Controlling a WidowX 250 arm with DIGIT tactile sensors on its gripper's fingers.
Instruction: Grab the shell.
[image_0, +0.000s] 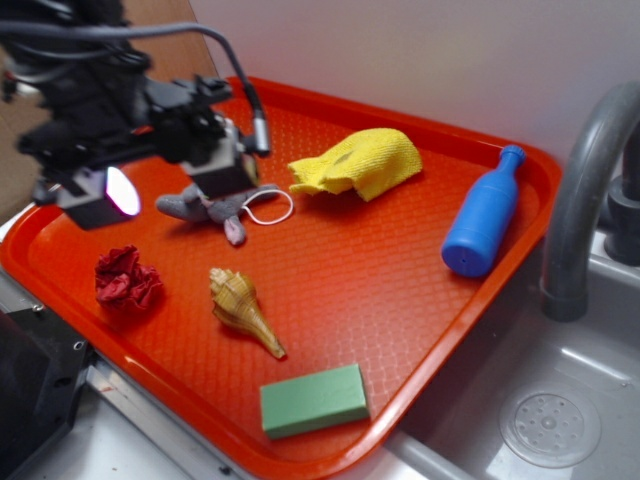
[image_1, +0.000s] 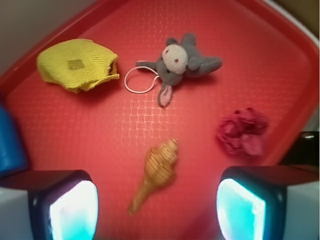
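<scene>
A red plastic tray (image_0: 430, 300) with a fine embossed grid fills both views. The shell (image_0: 243, 308), a small tan spiral conch with brown stripes, lies flat on the tray near its front, knobby wide end toward the back and long pointed tail toward the front edge. It sits between a dark red wrinkly wad (image_0: 126, 279) and a green rectangular sponge block (image_0: 313, 400), touching neither.

The gripper (image_1: 157, 210) hangs above the tray with its jaws spread wide and holding nothing. In the wrist view the shell lies between the two fingers (image_1: 67, 207) and slightly ahead of them, so this looks like the approach step, grasp not yet made. How high the fingers sit above the tray is hard to judge, since the exterior view blurs the arm.

The next move probably calls for descending straight over the ribbed body (the thick part, not the thin tail) and closing across its width; hard, curved ridges may slip.

Further back lie a soft grey plush mouse (image_0: 205, 207) with a white loop, a crumpled yellow knit cloth (image_0: 360, 162) and a smooth blue plastic bottle (image_0: 485, 215).
</scene>
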